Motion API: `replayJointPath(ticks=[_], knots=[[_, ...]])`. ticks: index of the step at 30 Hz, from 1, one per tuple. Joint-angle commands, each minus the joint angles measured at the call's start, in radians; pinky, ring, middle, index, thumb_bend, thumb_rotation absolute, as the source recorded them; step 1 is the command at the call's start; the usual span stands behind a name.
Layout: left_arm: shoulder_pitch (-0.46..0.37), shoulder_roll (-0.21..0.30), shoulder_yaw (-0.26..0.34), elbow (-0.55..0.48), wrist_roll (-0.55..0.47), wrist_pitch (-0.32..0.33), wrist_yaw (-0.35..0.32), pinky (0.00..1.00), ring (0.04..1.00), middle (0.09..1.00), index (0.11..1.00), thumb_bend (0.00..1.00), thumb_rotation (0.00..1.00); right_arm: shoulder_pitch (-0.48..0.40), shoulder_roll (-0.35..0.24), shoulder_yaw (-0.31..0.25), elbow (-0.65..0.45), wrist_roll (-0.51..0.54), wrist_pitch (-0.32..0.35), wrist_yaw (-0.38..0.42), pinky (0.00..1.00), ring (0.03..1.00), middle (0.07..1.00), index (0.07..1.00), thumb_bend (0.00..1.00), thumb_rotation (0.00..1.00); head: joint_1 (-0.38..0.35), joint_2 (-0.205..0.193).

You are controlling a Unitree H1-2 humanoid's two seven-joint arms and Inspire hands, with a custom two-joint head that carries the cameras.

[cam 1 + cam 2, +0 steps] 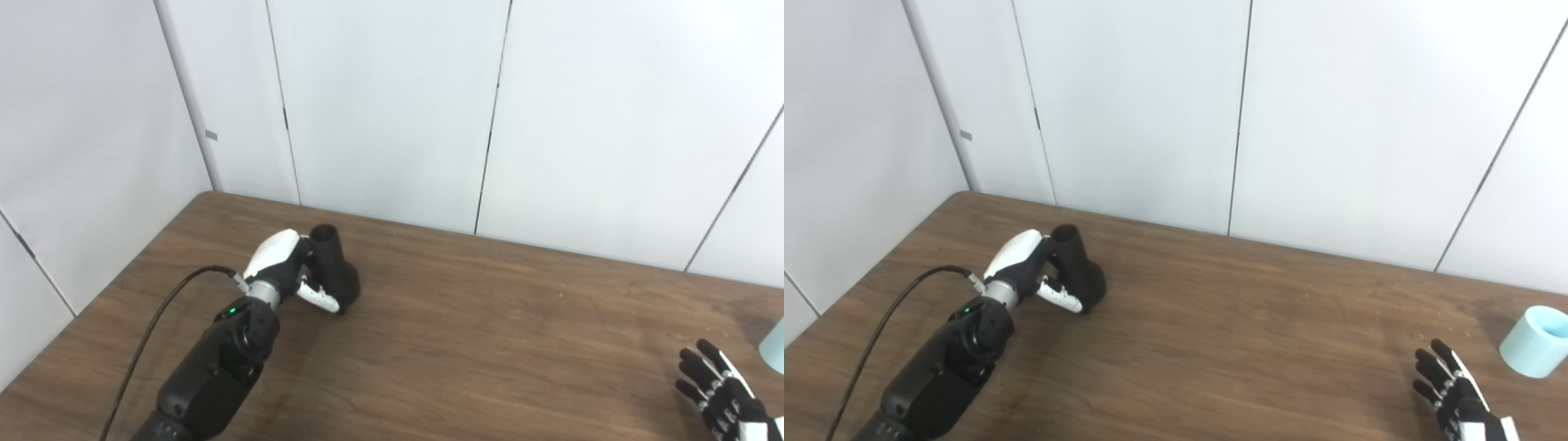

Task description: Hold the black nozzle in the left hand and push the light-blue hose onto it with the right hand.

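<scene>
Both hands are mid-setup: the left hand (pixel 1029 269) at about eight o'clock has its fingers clamped around the black nozzle (pixel 1079 266), a flared tube standing mouth-up on the table (pixel 1249 331). At four o'clock the right hand (pixel 1454 386) hovers with fingers spread and empty, just beside the light-blue hose (pixel 1534 341), a short pale cylinder standing on end at three o'clock. Next, I judge, it must reach and close around that hose.

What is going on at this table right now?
The robot's left hand is wrapped around the black nozzle, which stands on the wooden table with its open end up. The right hand is open near the front right edge, holding nothing. The light-blue hose sits apart to its right, not yet picked up.
</scene>
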Motion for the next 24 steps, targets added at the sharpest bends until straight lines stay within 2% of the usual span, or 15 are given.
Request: replayJointPath(ticks=[1,9,11,15,16,24], knots=[[-0.029,0.011,0.008,-0.049,0.011,-0.01,0.003,1.0,0.697,0.552,0.449,0.51,0.0,-0.002,0.013,0.0,-0.016,0.007,-0.005,-0.015,0.86,0.903,0.863,0.913,0.62,1.0,0.0,0.003],[0.004,-0.041,-0.01,-0.174,0.017,0.028,-0.054,1.0,0.784,0.534,0.439,0.52,0.0,0.004,0.029,0.009,-0.049,-0.013,0.033,-0.026,0.95,0.908,0.843,0.898,0.62,1.0,-0.023,0.019],[0.017,-0.055,-0.019,-0.201,0.023,0.027,-0.06,1.0,0.788,0.543,0.435,0.52,0.0,0.005,0.03,0.013,-0.057,-0.019,0.037,-0.029,0.92,0.91,0.843,0.898,0.62,1.0,-0.024,0.02],[0.036,-0.078,-0.038,-0.235,0.036,0.018,-0.065,1.0,0.786,0.496,0.478,0.52,0.0,0.004,0.029,0.016,-0.063,-0.026,0.044,-0.035,0.88,0.906,0.84,0.894,0.63,1.0,-0.039,0.032],[0.042,-0.086,-0.043,-0.244,0.04,0.016,-0.065,1.0,0.783,0.521,0.457,0.52,0.0,0.003,0.029,0.017,-0.066,-0.028,0.048,-0.036,0.86,0.9,0.836,0.883,0.63,1.0,-0.039,0.032],[0.109,-0.168,-0.129,-0.28,0.086,-0.016,-0.061,1.0,0.743,0.532,0.446,0.52,0.0,-0.001,0.042,0.03,-0.112,-0.046,0.099,-0.052,0.86,0.858,0.787,0.819,0.64,1.0,-0.06,0.054]])
